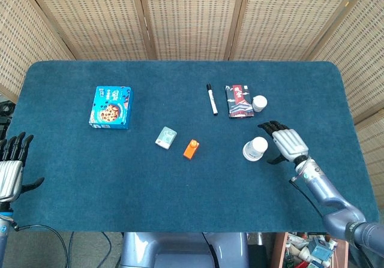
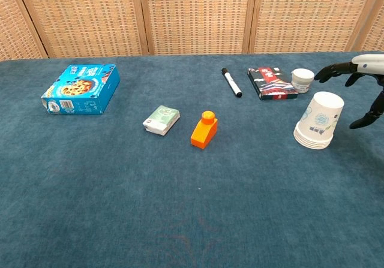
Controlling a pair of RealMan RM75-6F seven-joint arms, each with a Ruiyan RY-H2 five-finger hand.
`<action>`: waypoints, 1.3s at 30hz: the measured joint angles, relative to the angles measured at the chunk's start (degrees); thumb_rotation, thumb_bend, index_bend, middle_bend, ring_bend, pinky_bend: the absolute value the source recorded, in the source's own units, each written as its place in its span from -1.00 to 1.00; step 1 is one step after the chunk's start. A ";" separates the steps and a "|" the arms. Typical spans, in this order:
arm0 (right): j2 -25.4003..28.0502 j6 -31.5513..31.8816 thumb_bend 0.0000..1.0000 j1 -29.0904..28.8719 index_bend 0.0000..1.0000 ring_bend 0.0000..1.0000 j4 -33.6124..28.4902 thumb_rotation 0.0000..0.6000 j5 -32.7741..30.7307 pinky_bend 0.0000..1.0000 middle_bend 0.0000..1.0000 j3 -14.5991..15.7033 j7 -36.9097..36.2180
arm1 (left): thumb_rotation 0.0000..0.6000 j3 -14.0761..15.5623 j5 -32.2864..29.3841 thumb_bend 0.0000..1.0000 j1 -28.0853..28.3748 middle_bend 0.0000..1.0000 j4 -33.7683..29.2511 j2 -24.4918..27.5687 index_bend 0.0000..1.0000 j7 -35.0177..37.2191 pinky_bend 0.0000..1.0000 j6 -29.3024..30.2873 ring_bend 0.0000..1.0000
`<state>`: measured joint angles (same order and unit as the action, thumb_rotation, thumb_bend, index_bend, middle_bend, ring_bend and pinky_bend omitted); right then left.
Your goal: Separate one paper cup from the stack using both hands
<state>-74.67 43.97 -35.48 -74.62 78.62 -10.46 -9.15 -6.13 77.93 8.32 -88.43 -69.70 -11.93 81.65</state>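
A stack of white paper cups [image 1: 255,148] [image 2: 319,122] stands upside down at the right of the blue table, with several rims showing at its base. My right hand [image 1: 283,142] [image 2: 359,79] hovers just right of the stack, fingers spread and holding nothing; it is close to the top cup but does not touch it. My left hand [image 1: 10,168] stays at the table's front left edge, far from the cups, fingers apart and empty. The chest view does not show it.
A small white jar [image 1: 259,103] and a dark patterned box [image 1: 239,102] lie just behind the cups. A black marker [image 1: 212,99], an orange block [image 1: 191,149], a small green-white packet [image 1: 166,137] and a blue cookie box [image 1: 111,107] lie further left.
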 measured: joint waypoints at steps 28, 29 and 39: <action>-5.41 1.57 -0.01 -4.39 0.09 -0.03 5.25 1.00 -0.87 0.33 0.17 1.10 1.98 | 1.00 -0.18 -2.03 -0.74 0.67 -1.00 1.10 -0.96 -1.00 -1.50 -1.00 -1.05 -1.00; -5.35 1.67 0.00 -4.36 0.09 -0.03 5.15 1.00 -0.83 0.33 0.17 1.15 1.88 | 1.00 -0.15 -2.05 -0.74 0.69 -1.00 1.06 -0.97 -1.00 -1.55 -1.00 -1.09 -1.00; -3.16 4.70 0.03 -4.01 0.12 0.00 0.82 1.00 -0.45 0.33 0.20 -0.65 -4.79 | 1.00 -0.45 -1.36 -0.74 2.34 -1.00 1.44 -0.86 -1.00 -0.35 -1.00 -3.04 -1.00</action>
<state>-77.83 48.68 -39.49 -73.80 78.17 -11.11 -13.93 -6.58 76.57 10.66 -86.98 -70.55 -12.28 78.61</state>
